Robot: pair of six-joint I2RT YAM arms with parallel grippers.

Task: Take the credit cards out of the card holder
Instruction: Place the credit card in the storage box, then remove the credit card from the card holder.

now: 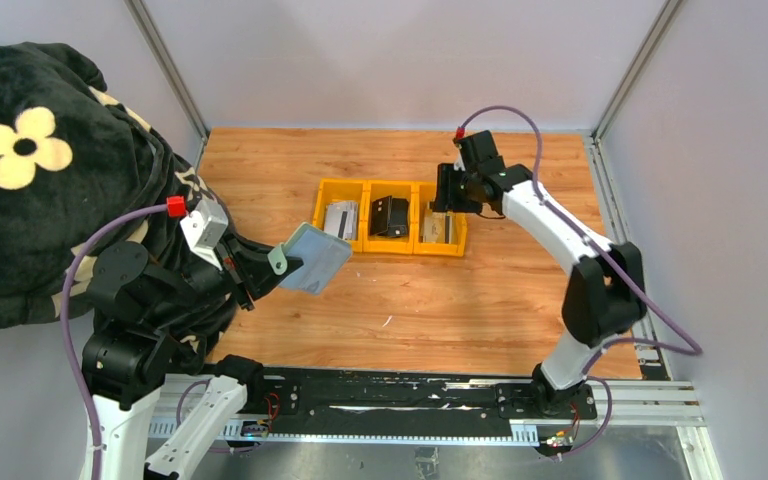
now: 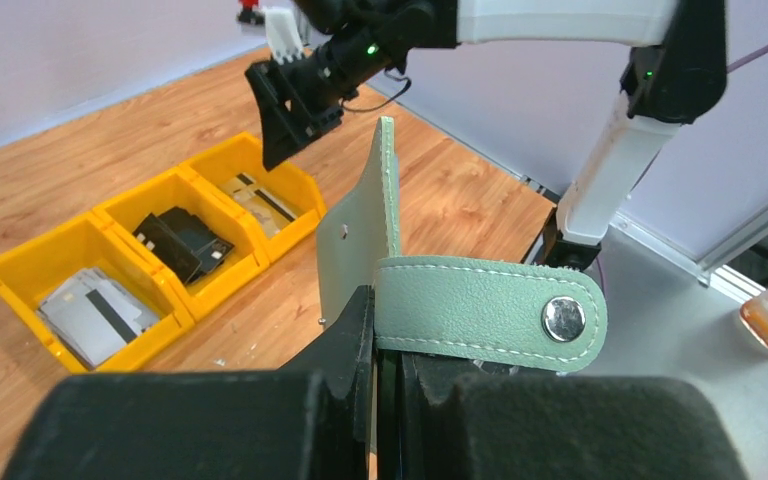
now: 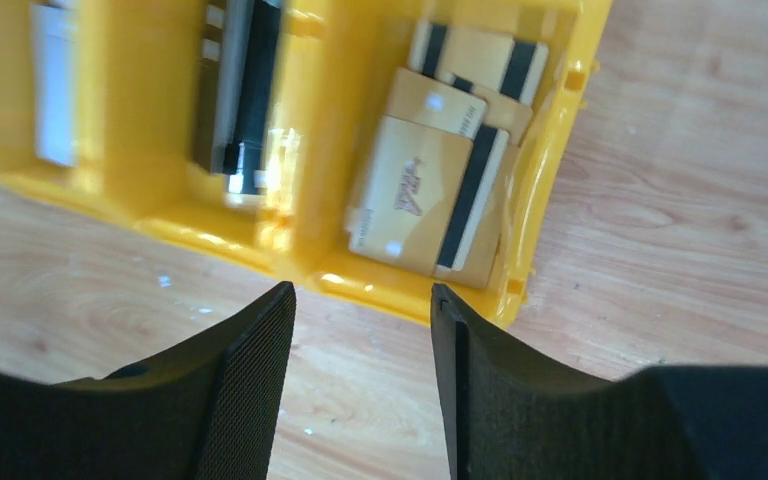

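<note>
My left tool is clamped tight on the holder, holding it off the desk at the near left, its flap standing up. My right tool hangs half open and empty over the right compartment of the tray, where the tan cards lie. Black cards fill the middle compartment, grey cards the left.
</note>
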